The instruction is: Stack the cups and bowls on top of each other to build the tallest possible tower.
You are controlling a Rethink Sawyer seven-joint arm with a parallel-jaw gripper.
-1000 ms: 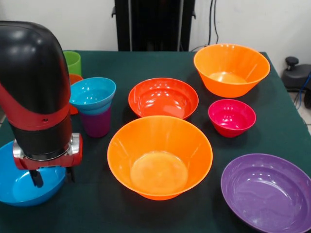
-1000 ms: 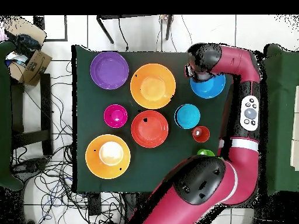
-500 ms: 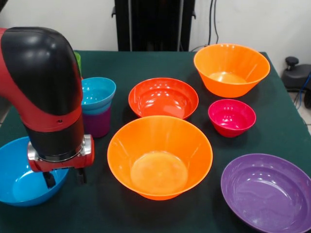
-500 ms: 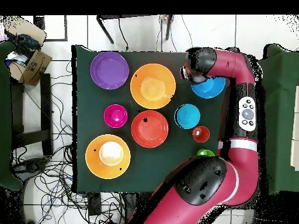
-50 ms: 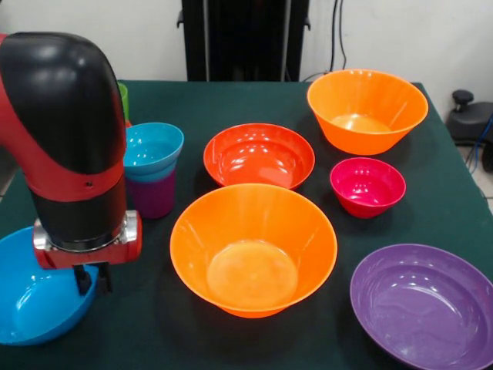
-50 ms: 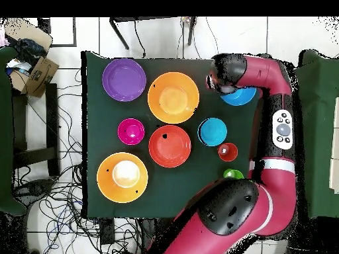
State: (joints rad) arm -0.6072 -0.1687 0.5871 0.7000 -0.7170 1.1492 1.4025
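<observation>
Front view: gripper (image 5: 92, 279) pinching the large blue bowl's (image 5: 35, 304) rim at 3 o'clock.
Held by one edge, it tilts; it may slip out.

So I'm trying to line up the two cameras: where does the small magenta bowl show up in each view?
Front view: the small magenta bowl sits right of centre, between the far orange bowl and the purple bowl.
Overhead view: the same bowl lies left of centre, again between those two.
Shared landmark: the red-orange bowl is beside it in both, to its left in the front view and to its right overhead.
</observation>
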